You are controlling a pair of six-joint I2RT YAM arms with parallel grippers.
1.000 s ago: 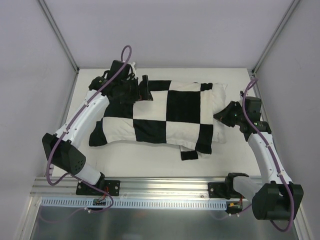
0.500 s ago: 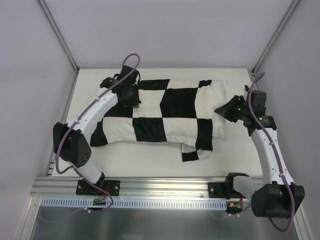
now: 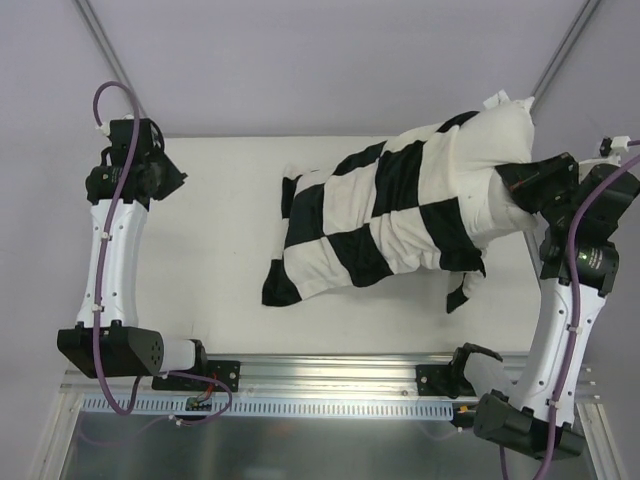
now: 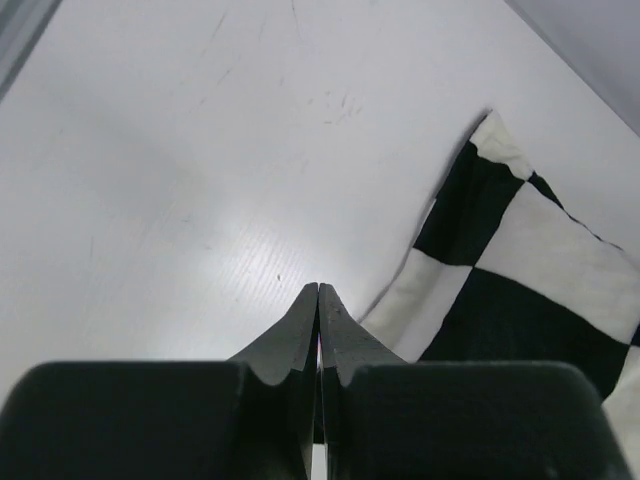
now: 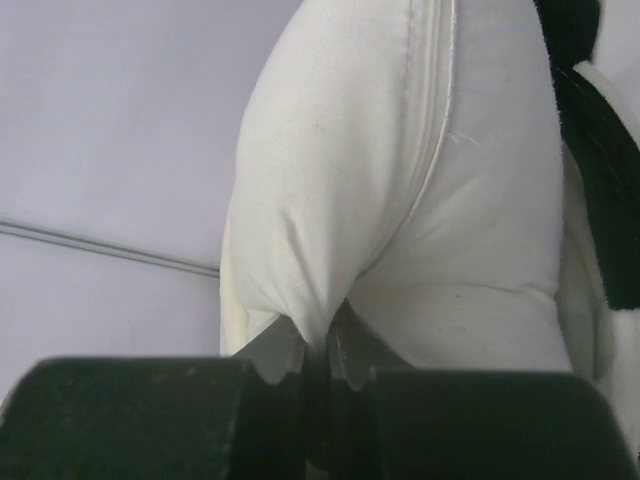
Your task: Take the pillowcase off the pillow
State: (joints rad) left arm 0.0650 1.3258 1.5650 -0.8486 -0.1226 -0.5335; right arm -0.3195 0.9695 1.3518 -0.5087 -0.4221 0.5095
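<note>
At the right rear of the white counter [image 3: 210, 260], the right gripper [image 3: 508, 186] is clenched on a pinch of the pillow [image 3: 500, 125], holding that end raised close to the enclosure's corner post [image 3: 555, 60] and the right wall. The pillow's long axis runs on a diagonal, its high end toward the far right and its low end toward the near left, where the black-and-white checkered pillowcase [image 3: 380, 220] touches the counter. The exposed end is plump, plain white and seamed, with a small tag at its top corner; the rest is covered by the pillowcase, and a loose checkered flap hangs below near the right arm. A broad stretch of counter separates the pillowcase's low corners from the left gripper [image 3: 165, 178], which hangs near the left rear edge, jaws pressed together on nothing. The right wrist view shows white fabric bunched between that gripper's fingertips [image 5: 345, 345].
</note>
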